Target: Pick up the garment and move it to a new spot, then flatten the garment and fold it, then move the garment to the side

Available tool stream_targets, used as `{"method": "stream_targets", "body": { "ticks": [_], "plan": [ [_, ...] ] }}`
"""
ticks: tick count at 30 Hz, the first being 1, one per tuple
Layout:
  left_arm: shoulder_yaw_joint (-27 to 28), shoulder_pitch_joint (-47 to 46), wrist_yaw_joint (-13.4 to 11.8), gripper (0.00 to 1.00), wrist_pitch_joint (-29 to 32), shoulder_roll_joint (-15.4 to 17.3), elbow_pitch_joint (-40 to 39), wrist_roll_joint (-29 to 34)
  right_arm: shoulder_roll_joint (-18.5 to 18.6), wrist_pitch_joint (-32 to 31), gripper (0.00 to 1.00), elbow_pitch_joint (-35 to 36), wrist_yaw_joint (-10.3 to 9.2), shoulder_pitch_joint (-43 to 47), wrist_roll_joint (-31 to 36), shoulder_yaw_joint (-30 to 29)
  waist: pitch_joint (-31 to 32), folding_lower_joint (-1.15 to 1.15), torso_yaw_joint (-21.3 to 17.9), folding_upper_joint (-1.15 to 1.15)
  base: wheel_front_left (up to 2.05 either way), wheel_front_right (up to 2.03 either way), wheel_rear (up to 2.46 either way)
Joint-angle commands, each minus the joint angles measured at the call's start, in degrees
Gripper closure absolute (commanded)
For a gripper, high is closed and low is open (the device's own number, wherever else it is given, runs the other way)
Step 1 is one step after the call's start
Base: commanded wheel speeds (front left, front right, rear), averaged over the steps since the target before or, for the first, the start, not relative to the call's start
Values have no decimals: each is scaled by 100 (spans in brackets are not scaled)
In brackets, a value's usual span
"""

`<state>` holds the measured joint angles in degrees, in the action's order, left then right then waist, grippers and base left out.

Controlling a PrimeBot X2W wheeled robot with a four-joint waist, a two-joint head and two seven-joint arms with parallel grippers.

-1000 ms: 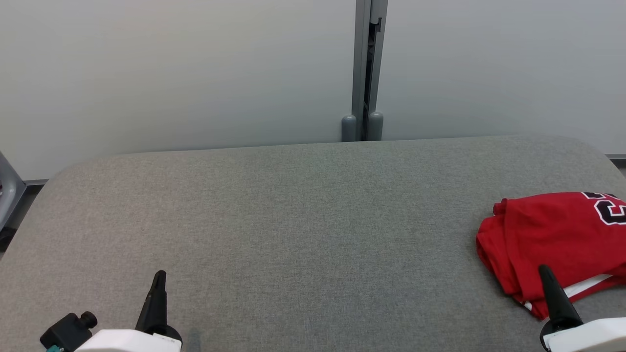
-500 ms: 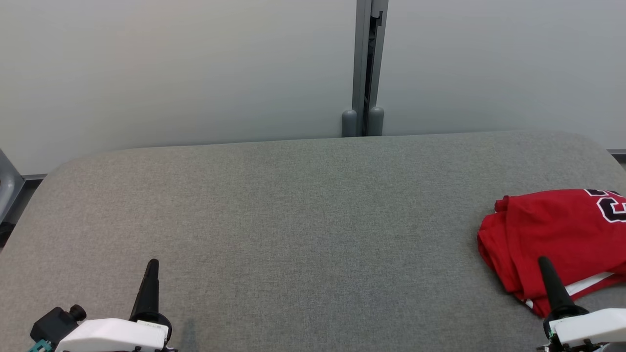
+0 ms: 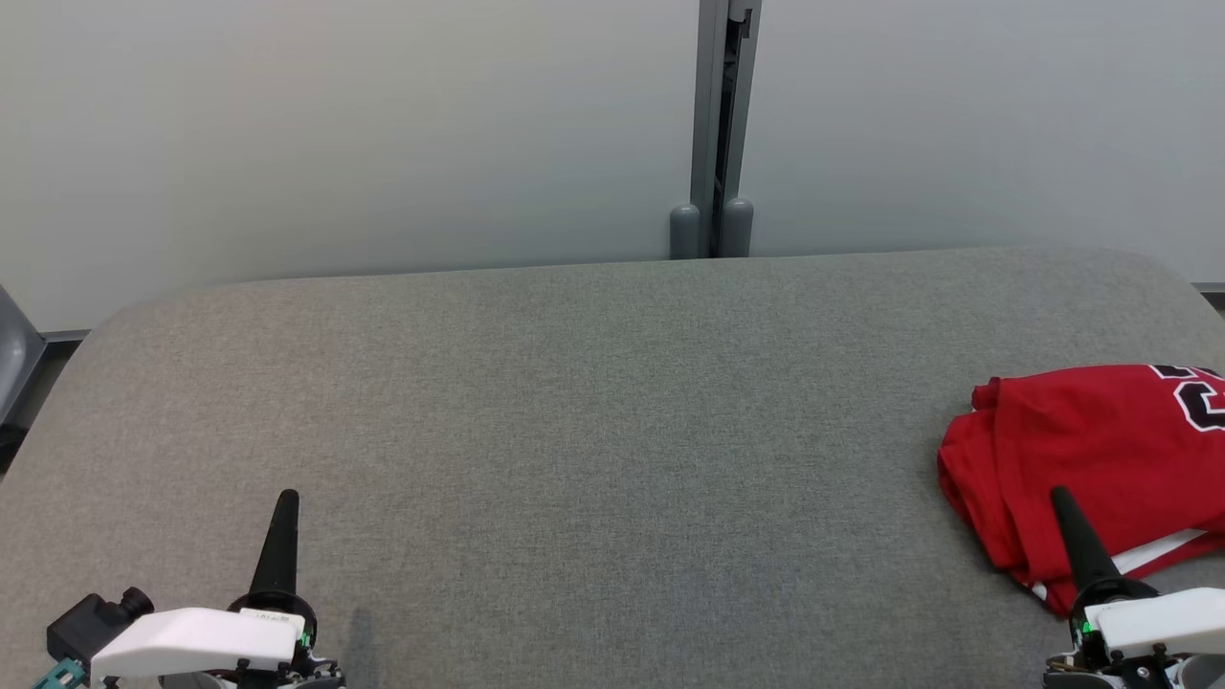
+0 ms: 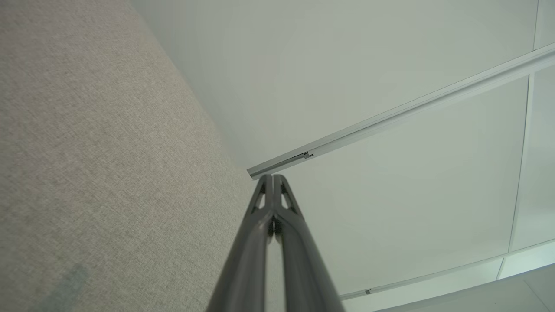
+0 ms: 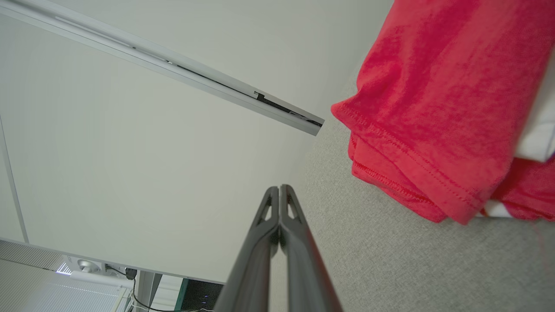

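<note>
The garment is a red jersey with black-and-white numbers, folded into a bundle at the right edge of the grey table. The right wrist view shows its stacked red hems lying on the cloth. My right gripper is shut and empty, its tip standing in front of the garment's near edge; its fingers are pressed together. At the lower left, far from the garment, my left gripper is shut with nothing in it, fingers together above the table.
A pale partition wall stands just behind the table, with a grey vertical post at its middle. A grey frame part shows at the left edge.
The picture has shifted as the camera tilted; both grippers sit slightly higher in view. The garment lies as before.
</note>
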<state>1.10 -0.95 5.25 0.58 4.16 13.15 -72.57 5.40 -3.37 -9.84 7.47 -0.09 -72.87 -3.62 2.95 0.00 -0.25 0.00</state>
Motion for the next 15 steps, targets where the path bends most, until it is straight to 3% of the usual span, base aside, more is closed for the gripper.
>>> {"method": "stream_targets", "body": {
  "ticks": [1,15],
  "plan": [
    [65,-174,50,100,40,6,-33,-141,17,-28,100,18,3,-139,-135,-52,-9,0,1,0,0,0,0],
    [216,-292,103,100,209,-29,4,-691,-62,-126,100,-116,4,-299,-685,-123,-87,0,7,0,0,0,0]
  ]
}}
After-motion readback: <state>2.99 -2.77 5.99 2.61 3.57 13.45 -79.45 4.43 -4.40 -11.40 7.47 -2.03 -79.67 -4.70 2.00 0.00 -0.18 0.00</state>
